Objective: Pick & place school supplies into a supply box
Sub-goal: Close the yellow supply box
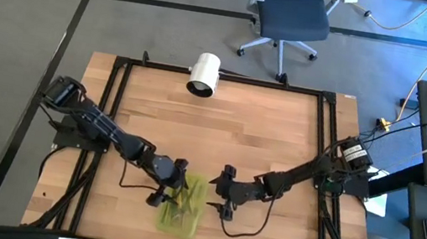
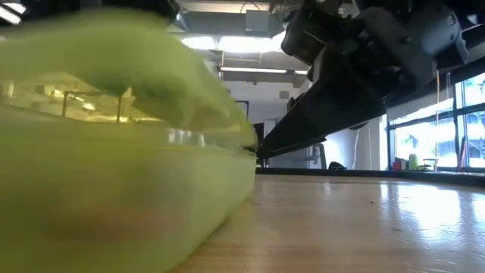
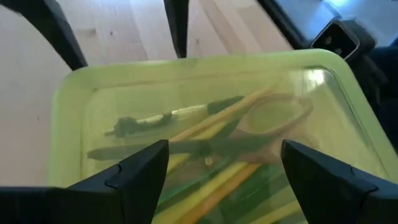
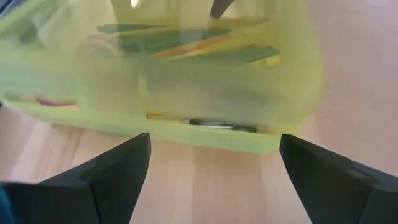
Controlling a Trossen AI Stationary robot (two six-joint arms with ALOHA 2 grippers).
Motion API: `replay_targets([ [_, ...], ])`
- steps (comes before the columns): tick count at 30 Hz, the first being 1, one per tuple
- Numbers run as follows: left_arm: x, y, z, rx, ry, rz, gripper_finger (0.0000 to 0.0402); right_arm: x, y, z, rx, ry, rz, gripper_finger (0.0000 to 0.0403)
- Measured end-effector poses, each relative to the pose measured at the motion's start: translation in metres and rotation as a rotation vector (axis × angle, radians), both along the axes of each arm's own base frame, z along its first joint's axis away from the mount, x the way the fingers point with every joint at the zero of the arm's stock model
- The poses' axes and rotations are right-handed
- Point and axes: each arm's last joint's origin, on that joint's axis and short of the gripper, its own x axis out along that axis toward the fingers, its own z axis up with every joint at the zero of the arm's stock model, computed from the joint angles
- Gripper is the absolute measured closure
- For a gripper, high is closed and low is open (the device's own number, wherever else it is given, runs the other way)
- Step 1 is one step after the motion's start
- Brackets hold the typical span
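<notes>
— High view first: supply box (image 1: 183,208) at lower centre of the frame, on the wooden table (image 1: 220,129), flanked by both arms. Anything loose elsewhere on the wood?

— Nothing of the supplies seen outside it from above; only a white cylinder (image 1: 203,74) at upper centre, near the far edge, well apart from the box

— And inside?

— Left wrist view: pencils (image 3: 211,183) in yellow and tan lying lengthwise under the translucent lid, a dark pen (image 3: 168,117) across them, plus the loop of the scissors (image 3: 273,118) showing through the plastic. Looks packed

— Lid down, then?

— Seemingly folded over the contents, yet not clearly latched; in the low view the upper half (image 2: 114,68) bulges above the lower half at the left of the frame, with a seam between. Hard to say whether fully seated

— Grippers?

— Left gripper (image 3: 224,165) over the box, in from its left long side, fingers spread apart, nothing between them. Right gripper (image 4: 214,158) just beside the long side of the box, fingers likewise wide apart and holding nothing

— So, progress?

— Judged nearly finished: collecting apparently done, supplies gathered in the case. Possibly left: pressing the lid shut, then backing both arms away

— Any risk?

— Bulging contents perhaps keeping the halves from closing
</notes>
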Motion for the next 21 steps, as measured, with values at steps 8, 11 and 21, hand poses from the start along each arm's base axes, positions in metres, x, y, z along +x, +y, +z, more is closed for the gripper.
replay_targets([
  [8, 0.005, -0.002, -0.013, -0.02, 0.039, 0.036, 0.01, 0.001, -0.005, -0.001, -0.019, 0.012, -0.004, 0.0043],
  [11, 0.006, -0.002, -0.015, -0.042, 0.052, 0.073, 0.01, 0.0, -0.005, -0.003, -0.028, 0.038, -0.005, 0.0043],
  [21, 0.011, 0.01, -0.018, -0.019, 0.049, 0.284, 0.0103, -0.015, -0.003, -0.003, -0.017, 0.177, -0.031, 0.0043],
])
